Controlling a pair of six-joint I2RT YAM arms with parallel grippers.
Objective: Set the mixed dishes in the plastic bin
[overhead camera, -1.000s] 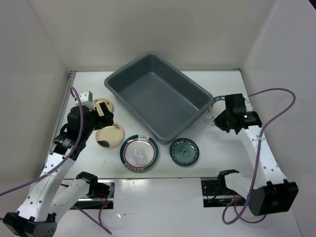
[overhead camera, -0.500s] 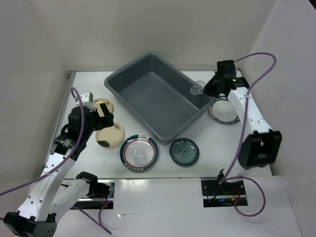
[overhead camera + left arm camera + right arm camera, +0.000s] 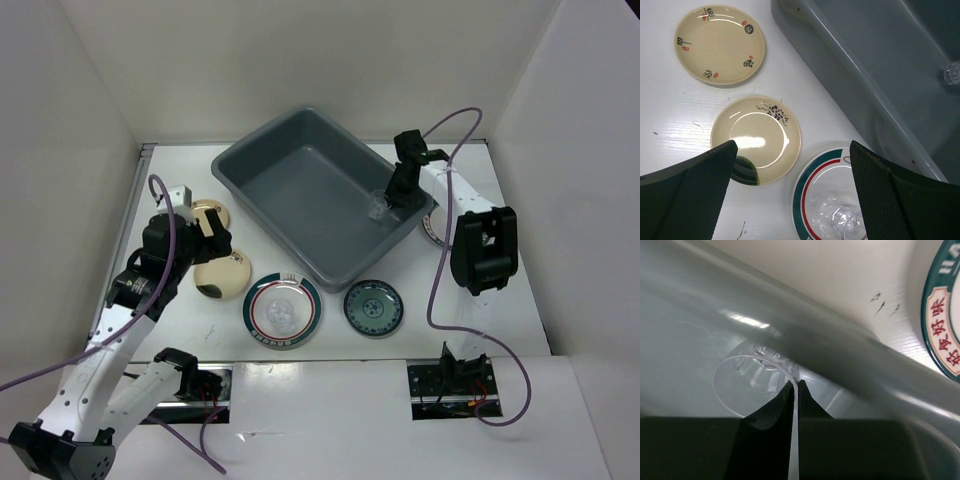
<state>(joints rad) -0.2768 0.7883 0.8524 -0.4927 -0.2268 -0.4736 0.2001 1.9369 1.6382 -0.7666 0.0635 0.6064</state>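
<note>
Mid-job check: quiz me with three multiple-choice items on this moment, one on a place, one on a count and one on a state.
1. Where is the clear cup that the right end effector grips?
A. Within the walls of the grey plastic bin, near its right side.
B. Stacked on a cream plate.
C. Outside the bin, beyond its far wall.

2. How many cream plates lie left of the bin?
A. One.
B. Two.
C. Three.

3. How is the left end effector?
A. Open, holding nothing.
B. Shut on a cream plate.
C. Shut on the bin's rim.

Answers:
1. A: the top view shows the cup inside the right wall.
2. B: the left wrist view shows two.
3. A: its fingers stand wide apart above the plates.
</note>
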